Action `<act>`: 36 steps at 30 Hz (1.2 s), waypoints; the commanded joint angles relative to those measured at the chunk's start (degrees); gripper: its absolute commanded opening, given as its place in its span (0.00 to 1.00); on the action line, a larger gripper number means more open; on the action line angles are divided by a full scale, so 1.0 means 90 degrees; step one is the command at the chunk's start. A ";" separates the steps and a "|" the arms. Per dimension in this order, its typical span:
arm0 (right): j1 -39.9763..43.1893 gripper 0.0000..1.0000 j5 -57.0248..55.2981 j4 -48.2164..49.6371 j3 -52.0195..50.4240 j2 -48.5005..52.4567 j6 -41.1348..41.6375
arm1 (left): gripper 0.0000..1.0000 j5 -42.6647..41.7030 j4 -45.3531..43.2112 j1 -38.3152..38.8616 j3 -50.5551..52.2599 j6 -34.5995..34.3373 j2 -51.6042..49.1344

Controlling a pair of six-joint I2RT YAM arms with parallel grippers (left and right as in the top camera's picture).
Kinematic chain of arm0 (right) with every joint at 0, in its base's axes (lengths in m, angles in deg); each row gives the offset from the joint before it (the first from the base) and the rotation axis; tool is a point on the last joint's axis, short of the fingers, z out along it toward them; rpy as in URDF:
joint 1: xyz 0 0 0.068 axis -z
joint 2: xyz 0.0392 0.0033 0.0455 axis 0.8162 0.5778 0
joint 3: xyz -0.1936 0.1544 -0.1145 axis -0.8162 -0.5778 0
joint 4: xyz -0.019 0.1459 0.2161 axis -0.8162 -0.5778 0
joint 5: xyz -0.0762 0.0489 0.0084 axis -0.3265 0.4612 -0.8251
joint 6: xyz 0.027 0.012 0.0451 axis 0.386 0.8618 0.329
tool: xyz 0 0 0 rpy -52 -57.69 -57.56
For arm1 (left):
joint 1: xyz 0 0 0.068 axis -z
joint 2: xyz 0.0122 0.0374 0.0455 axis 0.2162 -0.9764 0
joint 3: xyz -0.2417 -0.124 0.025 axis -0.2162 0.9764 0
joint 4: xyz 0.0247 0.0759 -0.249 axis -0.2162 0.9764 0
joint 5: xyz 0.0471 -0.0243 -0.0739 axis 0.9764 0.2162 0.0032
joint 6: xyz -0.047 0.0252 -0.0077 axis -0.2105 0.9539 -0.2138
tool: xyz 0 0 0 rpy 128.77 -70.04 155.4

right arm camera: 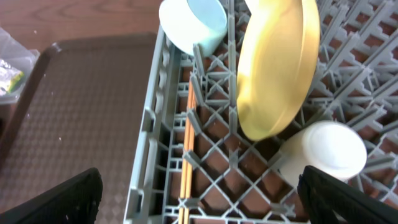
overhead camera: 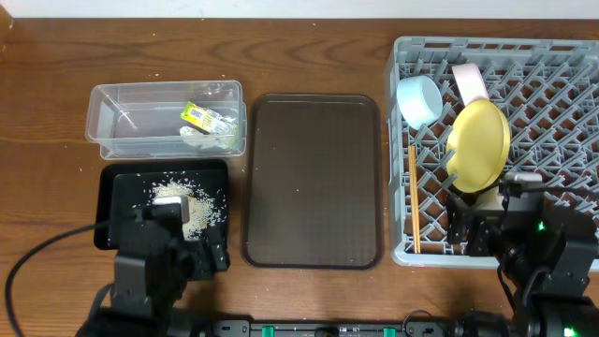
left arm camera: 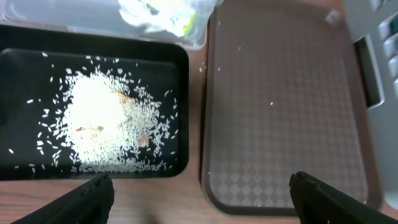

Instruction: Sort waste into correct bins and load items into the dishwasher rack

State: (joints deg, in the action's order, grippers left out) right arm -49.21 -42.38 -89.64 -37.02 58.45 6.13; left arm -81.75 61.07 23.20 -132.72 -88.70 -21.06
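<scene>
Task looks done: wrapper (overhead camera: pixel 208 118) in clear tub (overhead camera: pixel 101 131), rice (left arm camera: pixel 99 118) in black tray (left arm camera: pixel 18 62); plate (overhead camera: pixel 479 145), blue bowl (overhead camera: pixel 418 99), cup (right arm camera: pixel 329 149), chopsticks (right arm camera: pixel 188 137) in the rack (overhead camera: pixel 562 65). Both pairs of jaws stand spread, empty.

You get bright, even light with only soft shadows on the desk (overhead camera: pixel 309 47), though in the left wrist view the rice (left arm camera: pixel 99 118) beside the brown tray (left arm camera: pixel 280 106) washes out to blurry white.
</scene>
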 commanded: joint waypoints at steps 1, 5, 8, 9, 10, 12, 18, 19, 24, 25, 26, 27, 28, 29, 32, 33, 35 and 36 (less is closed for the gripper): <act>-0.0032 0.99 0.0032 -0.0189 -0.0075 -0.0058 0.0129 | 0.93 0.0095 -0.0022 0.0022 0.0034 -0.0044 0.0274; -0.0032 0.99 0.0032 -0.0503 -0.0075 -0.0056 0.0129 | 0.93 0.0095 0.0012 0.0022 0.0034 -0.0041 0.0282; -0.0029 0.99 0.0032 -0.0646 -0.0075 -0.0056 0.0129 | 0.93 0.0095 0.0012 0.0022 0.0034 -0.0044 0.0282; -0.0032 0.99 0.0032 -0.0661 -0.0075 -0.0056 0.0129 | 0.93 0.0095 0.0012 0.0022 0.0034 -0.0044 0.0282; -0.0029 0.99 0.0032 -0.0673 -0.0075 -0.0056 0.0129 | 0.93 0.0095 0.0012 0.0022 0.0034 -0.0041 0.0282; -0.0029 0.99 0.0032 -0.0716 -0.0075 -0.0056 0.0129 | 0.94 0.0095 0.0012 0.0022 0.0034 -0.0041 0.0282; -0.0032 0.99 0.0032 -0.0753 -0.0075 -0.0056 0.0129 | 0.94 0.0095 0.0012 0.0022 0.0034 -0.0041 0.0282; -0.0029 0.99 0.0032 -0.0755 -0.0075 -0.0056 0.0129 | 0.94 0.0095 0.0012 0.0022 0.0034 -0.0041 0.0282; -0.0029 0.99 -0.0182 -0.0738 -0.0078 -0.0056 -0.0044 | 0.94 0.0095 0.0012 0.0022 0.0034 -0.0044 0.0282; -0.0029 0.99 -0.0185 -0.0673 -0.0078 -0.0056 -0.0044 | 0.94 0.0095 0.0012 0.0022 0.0034 -0.0044 0.0282; -0.0032 0.99 -0.0185 -0.0563 -0.0080 -0.0058 -0.0044 | 0.94 0.0095 0.0012 0.0022 0.0034 -0.0041 0.0282; -0.0068 0.99 -0.0182 -0.0423 -0.0114 -0.0112 -0.0044 | 0.94 0.0095 0.0012 0.0022 0.0034 -0.0044 0.0282; -0.0121 0.99 -0.0185 -0.0236 -0.0165 -0.0211 -0.0083 | 0.94 0.0095 0.0012 0.0022 0.0034 -0.0041 0.0282; -0.0182 0.99 -0.0185 0.0024 -0.0257 -0.0325 -0.0194 | 0.94 0.0095 0.0012 0.0022 0.0034 -0.0044 0.0282; -0.0418 0.99 -0.0185 0.0653 -0.0600 -0.0697 -0.0537 | 0.94 0.0095 0.0012 0.0022 0.0034 -0.0044 0.0282; -0.0495 0.99 -0.0187 0.0862 -0.0758 -0.0857 -0.0610 | 0.94 0.0095 0.0012 0.0022 0.0034 -0.0044 0.0282; -0.0634 0.99 -0.0187 0.1319 -0.1171 -0.1268 -0.0663 | 0.94 0.0095 0.0012 0.0022 0.0034 -0.0041 0.0282; -0.0695 0.99 -0.0185 0.1569 -0.1416 -0.1520 -0.0661 | 0.94 0.0095 0.0012 0.0022 0.0034 -0.0044 0.0282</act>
State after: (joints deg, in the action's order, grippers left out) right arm -53.73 -43.82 -77.99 -45.50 48.85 2.70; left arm -81.73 61.18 23.20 -132.68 -89.14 -18.72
